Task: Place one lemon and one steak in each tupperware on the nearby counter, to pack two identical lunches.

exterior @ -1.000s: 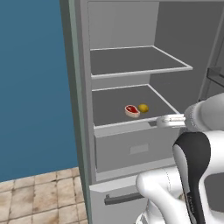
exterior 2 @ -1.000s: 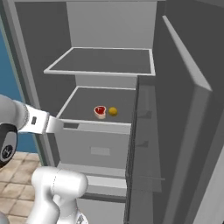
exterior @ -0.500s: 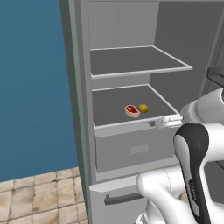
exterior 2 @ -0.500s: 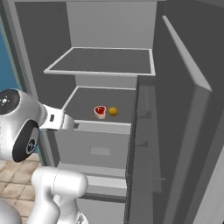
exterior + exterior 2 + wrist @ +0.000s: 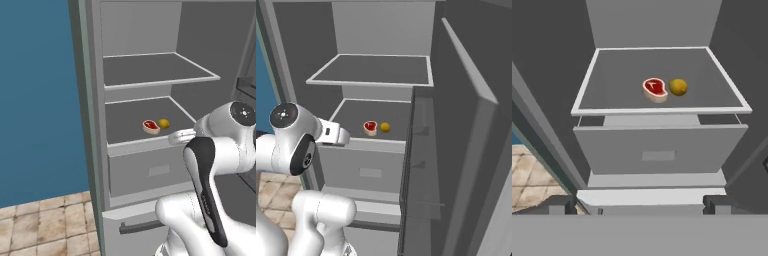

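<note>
A red steak (image 5: 655,88) with a pale fat rim and a yellow lemon (image 5: 678,86) lie side by side on the lower shelf (image 5: 612,95) of an open fridge, lemon on the right. Both base views show the same pair: steak (image 5: 150,126) and lemon (image 5: 163,123), steak (image 5: 370,127) and lemon (image 5: 385,127). My gripper (image 5: 639,205) hangs in front of the fridge, around shelf level and well short of the food, its fingertips (image 5: 562,205) far apart and open with nothing between them. The tupperware and the counter are out of view.
A closed grey drawer (image 5: 657,150) sits under the food shelf, and a bare upper shelf (image 5: 155,70) above it. The open fridge door (image 5: 456,150) stands on the right. A blue wall (image 5: 35,100) and tiled floor (image 5: 45,225) lie to the left.
My arm has folded, bringing its elbow joint up and closer in front of the fridge. The steak and lemon have not moved, and the jaws stay open.
</note>
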Tool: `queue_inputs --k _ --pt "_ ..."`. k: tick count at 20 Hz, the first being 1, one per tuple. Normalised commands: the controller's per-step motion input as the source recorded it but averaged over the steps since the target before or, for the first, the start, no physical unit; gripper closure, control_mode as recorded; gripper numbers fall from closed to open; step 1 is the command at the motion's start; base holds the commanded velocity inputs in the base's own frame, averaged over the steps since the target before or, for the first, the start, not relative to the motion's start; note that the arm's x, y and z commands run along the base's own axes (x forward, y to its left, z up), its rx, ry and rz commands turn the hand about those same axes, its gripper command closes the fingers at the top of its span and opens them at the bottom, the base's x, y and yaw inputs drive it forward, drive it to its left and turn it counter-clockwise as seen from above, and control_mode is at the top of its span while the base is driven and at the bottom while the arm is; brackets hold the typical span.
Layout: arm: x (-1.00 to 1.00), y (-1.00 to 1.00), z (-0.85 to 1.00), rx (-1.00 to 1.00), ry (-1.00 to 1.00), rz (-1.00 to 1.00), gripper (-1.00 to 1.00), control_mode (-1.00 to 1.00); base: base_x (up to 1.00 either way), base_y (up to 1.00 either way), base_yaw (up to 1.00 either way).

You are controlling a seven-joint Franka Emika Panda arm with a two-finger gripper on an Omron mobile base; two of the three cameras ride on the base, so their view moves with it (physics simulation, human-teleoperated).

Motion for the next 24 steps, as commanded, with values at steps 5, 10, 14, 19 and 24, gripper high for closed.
queue_inputs --k 5,10,14,19,24 --pt "0.41 -0.11 -0.4 -0.02 -0.05 0.0 -1.0 -1.0 0.0 0.0 0.0" --pt "0.39 -0.16 -0.12 0.0 0.06 0.0 -1.0 -1.0 0.0 0.0 0.0" --pt "0.5 -0.02 -0.09 0.0 0.12 0.0 -1.0 -1.0 0.0 0.0 0.0" --pt "0.53 0.0 -0.2 0.0 0.08 0.0 -1.0 -1.0 0.0 0.0 0.0" --pt "0.42 0.0 -0.4 0.0 0.0 0.0 -1.0 -1.0 0.0 0.0 0.0"
